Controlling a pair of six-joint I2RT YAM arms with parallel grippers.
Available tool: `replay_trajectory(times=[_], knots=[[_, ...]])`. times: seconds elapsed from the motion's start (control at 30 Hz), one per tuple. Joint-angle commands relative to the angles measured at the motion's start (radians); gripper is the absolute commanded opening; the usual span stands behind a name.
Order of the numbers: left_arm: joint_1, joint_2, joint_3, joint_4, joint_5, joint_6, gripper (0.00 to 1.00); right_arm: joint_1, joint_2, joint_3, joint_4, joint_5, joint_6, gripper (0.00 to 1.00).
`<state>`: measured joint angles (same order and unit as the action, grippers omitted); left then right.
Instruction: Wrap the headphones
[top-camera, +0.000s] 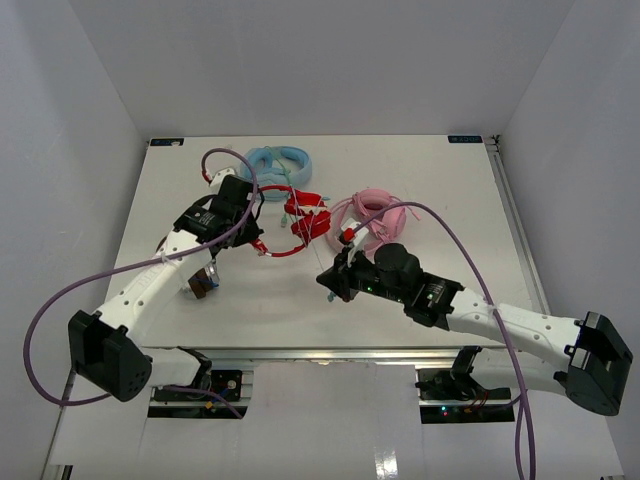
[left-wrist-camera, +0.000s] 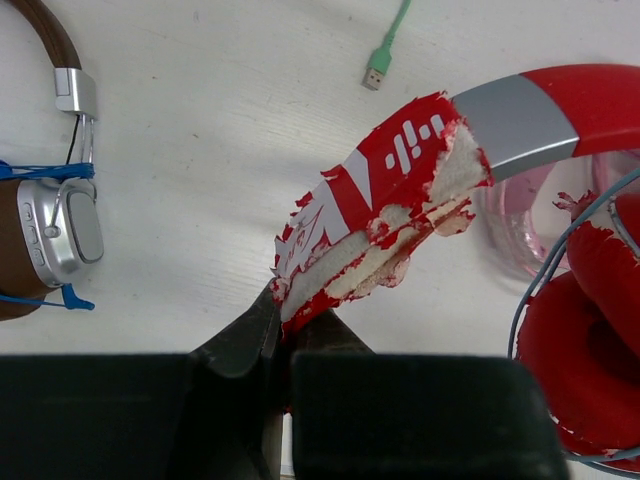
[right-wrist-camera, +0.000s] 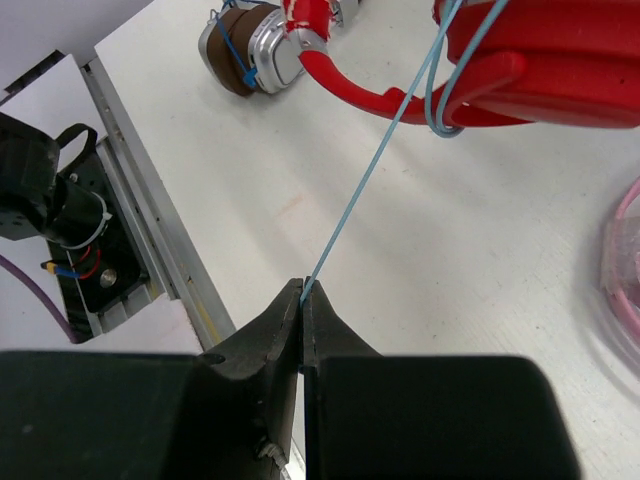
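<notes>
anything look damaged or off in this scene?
Yes. The headband of the headphones is damaged: its red covering is torn and flaking, exposing whitish foam, right where the left gripper pinches it. The earcup covering looks ragged too.

The headphones (left-wrist-camera: 598, 95) were bright red, with a silver-grey section on the headband and torn padding baring whitish foam (its red skin carried white bars and dots). Their cable (right-wrist-camera: 371, 165) was pale blue. A second headset (left-wrist-camera: 45, 215) was brown and silver with blue ties. The plug (left-wrist-camera: 377, 72) was green, the table (left-wrist-camera: 200, 130) white.
</notes>
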<state>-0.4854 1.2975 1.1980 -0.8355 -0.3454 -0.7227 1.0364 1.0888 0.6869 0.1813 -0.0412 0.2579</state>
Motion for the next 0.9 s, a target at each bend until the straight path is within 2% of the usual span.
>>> replay_trajectory(times=[0.0, 0.27, 0.87], knots=[[0.01, -0.094, 0.056, 0.067, 0.084, -0.084, 0.0, 0.015, 0.014, -0.021, 0.133, 0.036, -0.012, 0.08], [0.01, -0.17, 0.019, 0.105, 0.235, -0.11, 0.0, 0.021, 0.047, -0.037, 0.205, 0.125, -0.031, 0.08], [0.01, -0.355, -0.081, 0.085, 0.307, -0.149, 0.0, 0.036, 0.013, -0.153, 0.425, 0.317, -0.108, 0.13]])
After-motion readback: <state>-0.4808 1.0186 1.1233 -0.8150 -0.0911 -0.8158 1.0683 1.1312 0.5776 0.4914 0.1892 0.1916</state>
